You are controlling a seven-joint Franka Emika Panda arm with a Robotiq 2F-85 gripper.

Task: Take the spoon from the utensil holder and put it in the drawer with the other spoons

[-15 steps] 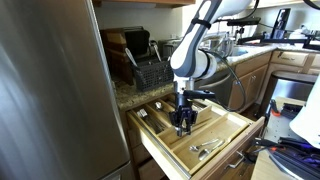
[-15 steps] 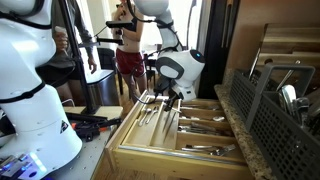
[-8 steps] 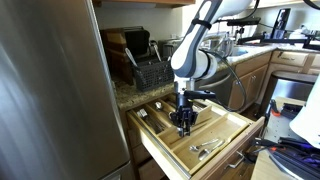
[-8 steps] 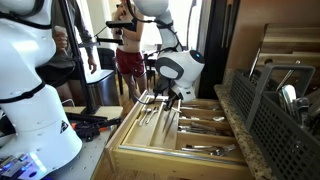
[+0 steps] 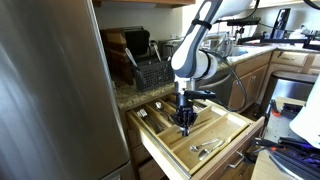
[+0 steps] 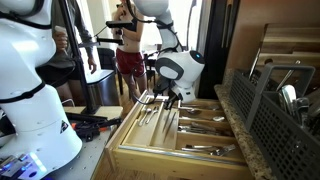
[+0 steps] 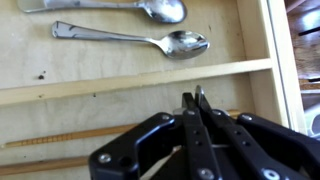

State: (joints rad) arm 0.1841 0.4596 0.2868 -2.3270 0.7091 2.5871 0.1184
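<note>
Wrist view is being filled along its lower edge by the black gripper [image 7: 196, 100], whose fingers are being held pressed together, with a thin silvery thing seen between them. The gripper is being hung inside the drawer [image 7: 100, 62], over the compartment on the near side of a wooden divider [image 7: 120, 83]. Across that divider, in the drawer's next compartment, two silvery spoons are being shown lying flat: the nearer spoon [image 7: 130, 38], slightly tilted, and the farther spoon [image 7: 165, 10] at the top edge.

Both are being shown with the long axis running along the compartment, bowls toward the right of the view and handles toward the left, crosswise to the way the fingertips are pointing. Which of the two is the task's own spoon cannot be told. The nearer one is being judged the likelier, so the task is being judged as nearly done.

In an exterior view the utensil holder [image 5: 152, 73] is being shown on the counter behind the drawer, well apart from the gripper.
</note>
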